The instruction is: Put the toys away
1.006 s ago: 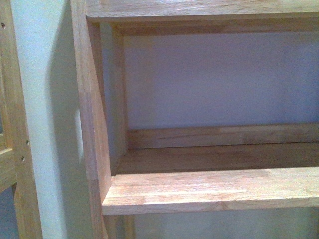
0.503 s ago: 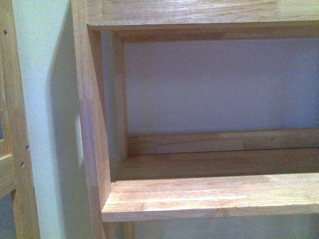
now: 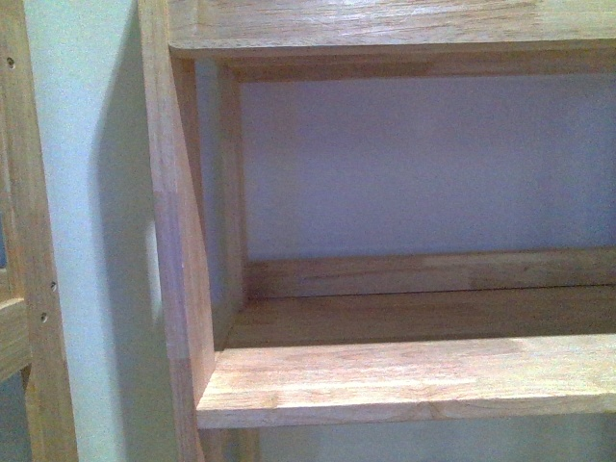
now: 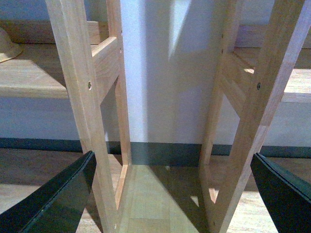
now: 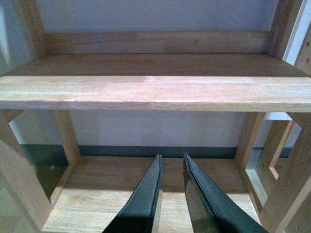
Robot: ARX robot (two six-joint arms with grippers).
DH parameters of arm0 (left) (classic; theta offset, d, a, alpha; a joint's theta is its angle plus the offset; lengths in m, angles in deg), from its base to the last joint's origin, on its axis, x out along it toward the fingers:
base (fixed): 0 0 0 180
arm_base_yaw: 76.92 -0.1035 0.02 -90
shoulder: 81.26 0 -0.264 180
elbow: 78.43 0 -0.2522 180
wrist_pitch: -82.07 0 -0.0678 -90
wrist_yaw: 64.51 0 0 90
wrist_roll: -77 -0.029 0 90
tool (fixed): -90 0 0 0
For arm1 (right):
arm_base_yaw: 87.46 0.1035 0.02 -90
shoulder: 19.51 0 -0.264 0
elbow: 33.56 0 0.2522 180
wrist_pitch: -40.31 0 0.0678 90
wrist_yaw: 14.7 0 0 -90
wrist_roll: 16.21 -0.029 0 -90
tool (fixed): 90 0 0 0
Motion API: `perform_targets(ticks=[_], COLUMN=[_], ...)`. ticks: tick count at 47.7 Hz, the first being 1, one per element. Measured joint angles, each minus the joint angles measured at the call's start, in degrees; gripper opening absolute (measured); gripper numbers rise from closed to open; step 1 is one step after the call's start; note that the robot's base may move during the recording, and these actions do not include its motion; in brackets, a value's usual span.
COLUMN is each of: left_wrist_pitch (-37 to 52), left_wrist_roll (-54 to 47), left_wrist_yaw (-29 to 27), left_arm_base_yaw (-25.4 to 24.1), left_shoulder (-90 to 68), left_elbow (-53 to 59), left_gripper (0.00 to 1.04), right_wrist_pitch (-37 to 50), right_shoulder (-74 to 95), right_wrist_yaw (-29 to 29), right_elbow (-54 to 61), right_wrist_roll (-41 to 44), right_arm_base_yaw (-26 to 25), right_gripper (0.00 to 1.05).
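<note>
Gaping wide, left claw [image 4: 170,194] empty; right claw [image 5: 172,179] nearly closed, empty.

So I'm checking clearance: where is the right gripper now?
In the right wrist view, the right gripper hangs nearly closed and empty, below the front edge of the light wooden shelf board, over the lower wooden board.

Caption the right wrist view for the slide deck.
Right pincer, fingers nearly shut and holding nothing, faces a bare wooden shelf; no toy in view.
</note>
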Motion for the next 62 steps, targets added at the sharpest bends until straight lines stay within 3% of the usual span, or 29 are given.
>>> perform_targets(ticks=[40, 62], left_wrist_pitch=[0.02, 0.0], left_wrist_roll=[0.0, 0.0], left_wrist_yaw=[0.0, 0.0], left_arm_base_yaw=[0.0, 0.0], left_shoulder=[0.0, 0.0], left_elbow=[0.0, 0.0], left_gripper=[0.99, 0.99], right_wrist_pitch=[0.9, 0.9], right_shoulder=[-4.96, -4.96], right_wrist_yaw=[-0.11, -0.11], right_elbow=[5.25, 5.25], right_wrist_roll=[0.02, 0.09], right_arm_base_yaw=[-0.04, -0.04], right_gripper=[0.18, 1.03])
